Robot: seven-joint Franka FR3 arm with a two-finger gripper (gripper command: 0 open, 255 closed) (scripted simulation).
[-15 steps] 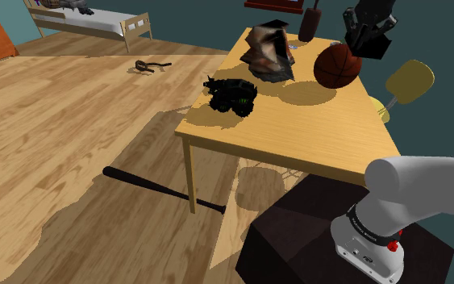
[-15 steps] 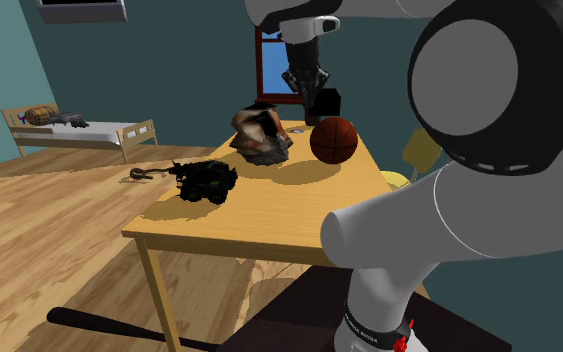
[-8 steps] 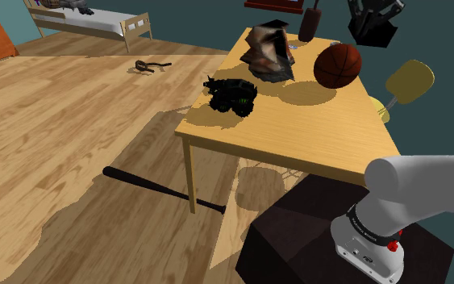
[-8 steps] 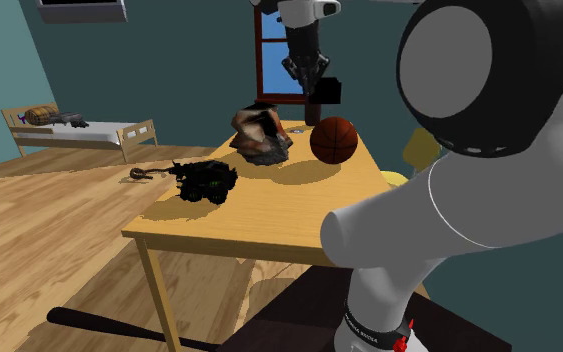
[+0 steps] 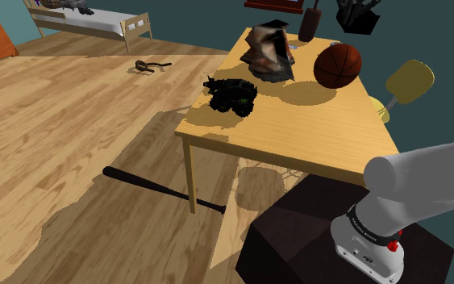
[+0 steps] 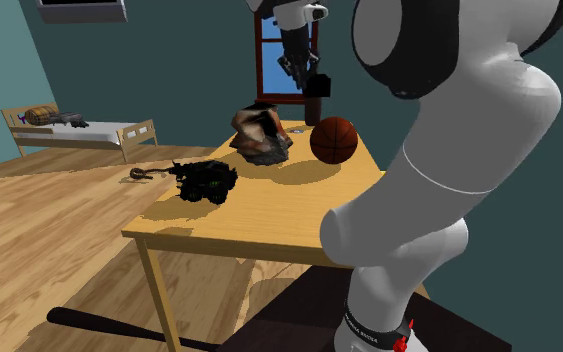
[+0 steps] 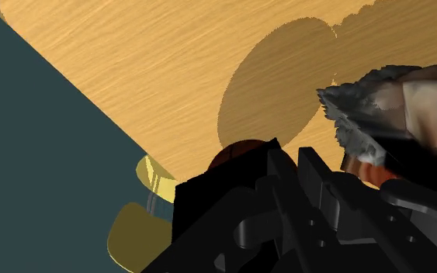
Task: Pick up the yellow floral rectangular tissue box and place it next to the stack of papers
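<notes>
Up high, the fingers (image 6: 295,70) pinch the dark tissue box (image 6: 318,87) above the desk (image 5: 297,137) — the hold looks off-centre, so it could twist loose, or clip the ball (image 5: 337,64) beside the papers (image 5: 269,52).

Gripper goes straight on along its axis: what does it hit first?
Probably the orange-brown basketball just beyond the black gripper and its held black box; otherwise the wooden table top. Depth unclear.

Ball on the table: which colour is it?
The ball is reddish brown, seen best in the shoulder view.
</notes>
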